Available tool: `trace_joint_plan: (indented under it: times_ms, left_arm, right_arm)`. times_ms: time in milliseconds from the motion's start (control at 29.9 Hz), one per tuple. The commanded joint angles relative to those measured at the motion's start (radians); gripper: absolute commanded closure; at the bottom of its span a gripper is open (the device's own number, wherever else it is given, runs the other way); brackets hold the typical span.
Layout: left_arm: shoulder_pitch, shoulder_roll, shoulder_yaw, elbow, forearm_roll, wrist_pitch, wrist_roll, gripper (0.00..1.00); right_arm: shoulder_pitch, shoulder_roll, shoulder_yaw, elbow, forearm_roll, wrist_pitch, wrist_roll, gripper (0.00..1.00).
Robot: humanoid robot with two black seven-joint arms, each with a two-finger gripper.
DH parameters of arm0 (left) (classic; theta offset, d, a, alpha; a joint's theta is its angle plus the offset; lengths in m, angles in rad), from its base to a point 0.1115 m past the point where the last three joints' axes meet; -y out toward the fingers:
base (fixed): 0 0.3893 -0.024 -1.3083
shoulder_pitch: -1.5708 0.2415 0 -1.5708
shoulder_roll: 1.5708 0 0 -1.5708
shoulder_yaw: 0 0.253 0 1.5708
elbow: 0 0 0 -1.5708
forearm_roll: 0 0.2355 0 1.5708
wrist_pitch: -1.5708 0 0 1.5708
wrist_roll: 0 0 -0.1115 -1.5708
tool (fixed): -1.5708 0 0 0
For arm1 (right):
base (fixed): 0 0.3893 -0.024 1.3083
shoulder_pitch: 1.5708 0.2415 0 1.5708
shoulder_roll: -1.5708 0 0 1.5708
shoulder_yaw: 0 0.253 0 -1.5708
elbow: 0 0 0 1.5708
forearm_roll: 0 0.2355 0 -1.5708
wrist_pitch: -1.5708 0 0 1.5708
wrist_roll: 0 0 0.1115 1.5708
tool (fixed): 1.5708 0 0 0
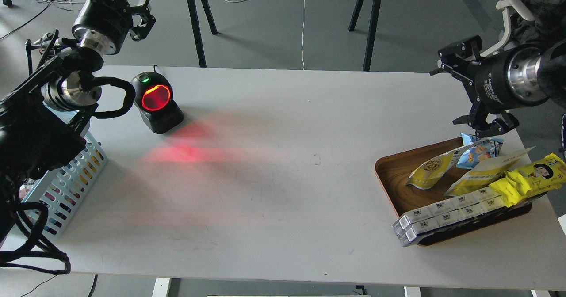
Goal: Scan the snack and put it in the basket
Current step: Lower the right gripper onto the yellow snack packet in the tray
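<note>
Snack (430,169) on wooden tray (393,173) by table's right edge: probably light, limp, slippery; best pinched at top seam. Right gripper (460,89) spread, empty. Left gripper (141,18) open, empty.

Single head cam, high vantage, fwd & down over white table (274,177), mid-range, arms at both edges.

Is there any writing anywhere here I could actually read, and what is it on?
None reads clearly.
White print on the right arm: too small.
Snack, blue packet, yellow packet: print blurred.
White boxes: small dark marks, unreadable.
Scanner: no text visible.
</note>
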Motion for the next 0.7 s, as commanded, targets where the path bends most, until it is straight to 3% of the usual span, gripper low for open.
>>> trace_joint_plan:
  times_ms: [0, 669]
  left_arm:
    - [0.000, 0.001, 0.000, 0.000, 0.000, -0.001, 0.000, 0.00]
    - [0.005, -0.006, 0.000, 0.000, 0.000, -0.001, 0.000, 0.00]
  right_arm:
    - [-0.048, -0.006, 0.020, 0.000, -0.003, -0.044, 0.002, 0.04]
    - [-0.171, -0.109, 0.044, 0.003, -0.001, -0.075, -0.001, 0.07]
